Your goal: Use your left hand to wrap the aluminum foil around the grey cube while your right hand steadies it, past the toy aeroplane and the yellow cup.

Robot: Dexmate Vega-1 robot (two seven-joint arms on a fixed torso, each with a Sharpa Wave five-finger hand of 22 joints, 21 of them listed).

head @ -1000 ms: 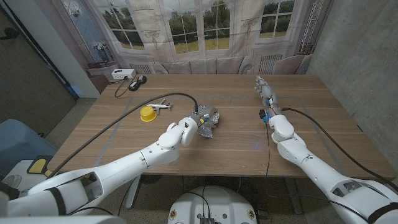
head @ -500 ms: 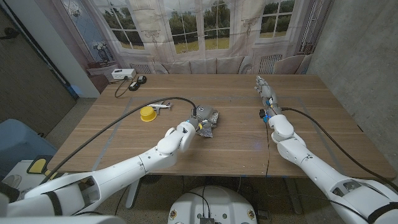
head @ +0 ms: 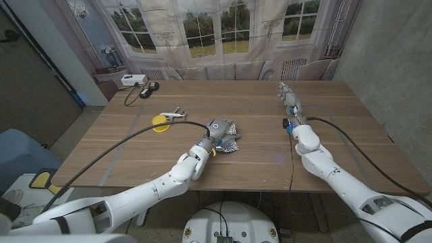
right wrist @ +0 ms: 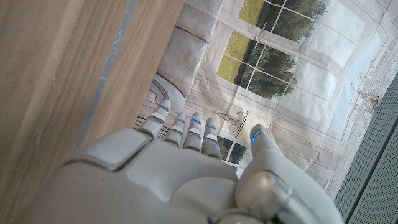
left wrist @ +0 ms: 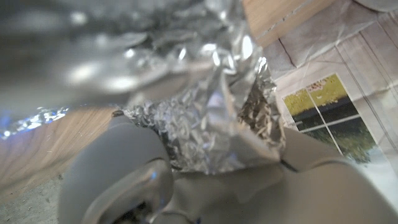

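Head view: the left hand (head: pixel 210 141) sits against the crumpled aluminum foil (head: pixel 226 130) bundled over the grey cube (head: pixel 217 125) near the middle of the wooden surface (head: pixel 256 158). Its fingers (left wrist: pixel 112 168) press into the foil in the left wrist view. The toy aeroplane (head: pixel 173 115) and yellow cup (head: pixel 160 123) lie just left of it. The right hand (head: pixel 289 98) is well apart, fingers (right wrist: pixel 186 127) straight, holding nothing.
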